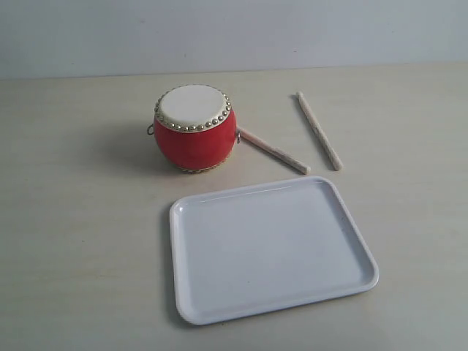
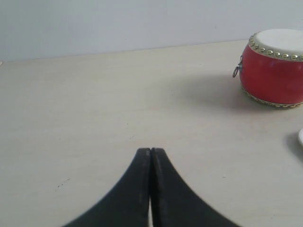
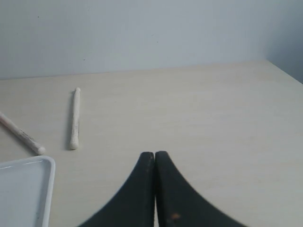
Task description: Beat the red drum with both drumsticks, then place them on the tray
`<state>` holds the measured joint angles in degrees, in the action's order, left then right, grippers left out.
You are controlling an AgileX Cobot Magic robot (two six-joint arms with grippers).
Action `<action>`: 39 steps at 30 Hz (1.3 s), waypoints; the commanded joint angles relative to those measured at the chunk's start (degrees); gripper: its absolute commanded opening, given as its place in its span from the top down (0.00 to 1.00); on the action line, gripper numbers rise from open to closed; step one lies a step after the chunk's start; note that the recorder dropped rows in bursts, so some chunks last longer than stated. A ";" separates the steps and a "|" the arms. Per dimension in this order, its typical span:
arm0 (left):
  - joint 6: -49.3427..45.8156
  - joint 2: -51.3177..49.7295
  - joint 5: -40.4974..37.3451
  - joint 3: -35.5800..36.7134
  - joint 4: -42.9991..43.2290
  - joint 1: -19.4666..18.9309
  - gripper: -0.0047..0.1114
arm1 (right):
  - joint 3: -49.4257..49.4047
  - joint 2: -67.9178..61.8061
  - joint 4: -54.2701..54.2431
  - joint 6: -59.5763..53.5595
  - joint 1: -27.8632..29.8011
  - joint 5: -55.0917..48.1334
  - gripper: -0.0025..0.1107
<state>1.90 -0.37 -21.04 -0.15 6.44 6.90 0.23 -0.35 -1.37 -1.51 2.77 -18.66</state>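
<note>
The red drum with its cream head stands upright on the table, behind the white tray. Two pale drumsticks lie on the table to the drum's right: one angled with an end next to the drum's side, the other farther right. Neither gripper shows in the exterior view. My left gripper is shut and empty over bare table, the drum well off to one side of it. My right gripper is also shut and empty, apart from the drumsticks and the tray corner.
The pale wooden table stretches wide on both sides of the drum and tray. A plain light wall runs along the table's back edge. The tray's inside is bare.
</note>
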 commanded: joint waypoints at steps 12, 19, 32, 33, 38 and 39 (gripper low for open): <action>0.09 0.37 0.42 0.15 0.00 -0.04 0.96 | -0.23 0.35 -13.20 0.54 0.35 20.87 0.98; 0.09 0.37 0.42 0.15 0.00 -0.04 0.96 | -0.23 0.35 -18.99 14.99 0.35 43.26 0.98; 0.09 0.37 0.42 0.15 0.00 -0.04 0.96 | 30.38 -31.13 -7.80 22.23 0.35 35.14 0.98; 0.09 0.37 0.42 0.15 0.00 -0.04 0.96 | 34.01 -35.95 -5.89 22.23 0.35 30.06 0.98; 0.09 0.37 0.42 0.15 0.00 -0.04 0.96 | 49.23 -57.94 4.04 22.14 0.35 6.63 0.98; 0.09 0.37 0.42 0.15 0.00 -0.04 0.96 | 52.11 -62.42 5.67 22.14 0.35 1.87 0.98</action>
<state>1.90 -0.37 -21.04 -0.15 6.44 6.90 45.87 -52.16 -1.11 20.59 2.77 -2.51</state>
